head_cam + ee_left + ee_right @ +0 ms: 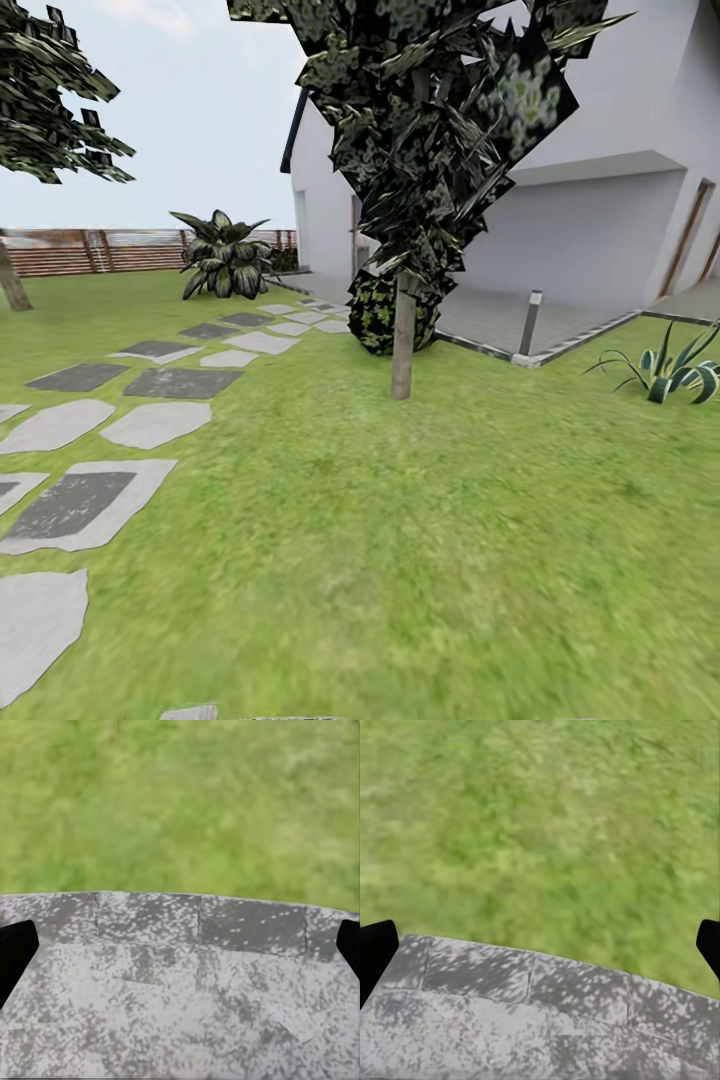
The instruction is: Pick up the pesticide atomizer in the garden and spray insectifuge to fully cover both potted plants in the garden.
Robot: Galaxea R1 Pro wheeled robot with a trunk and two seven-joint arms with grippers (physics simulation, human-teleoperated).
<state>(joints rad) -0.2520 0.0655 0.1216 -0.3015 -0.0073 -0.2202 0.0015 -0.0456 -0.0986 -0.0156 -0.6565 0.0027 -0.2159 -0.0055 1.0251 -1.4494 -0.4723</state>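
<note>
A: What's nearest?

B: In both wrist views, mottled grey paving (180, 997) meeting lawn (180, 802). The left gripper (180, 945) and right gripper (540, 945) each show dark fingertips (13, 952) at the frame edges, jaws spread wide with nothing between them.

A: And the pesticide atomizer?

B: I can't find it. I'd judge the robot is searching, the pickup not yet begun.

A: Further out?

B: Stepping stones (150, 425) curve across the grass past a thin-trunked tree (403, 330). A broad-leaved potted plant (225, 257) sits near the slatted fence (90, 250), beside the white house (600, 200); a spiky plant (672, 368) sits right.

A: Next move?

B: Probably turning to find the bottle first.
</note>
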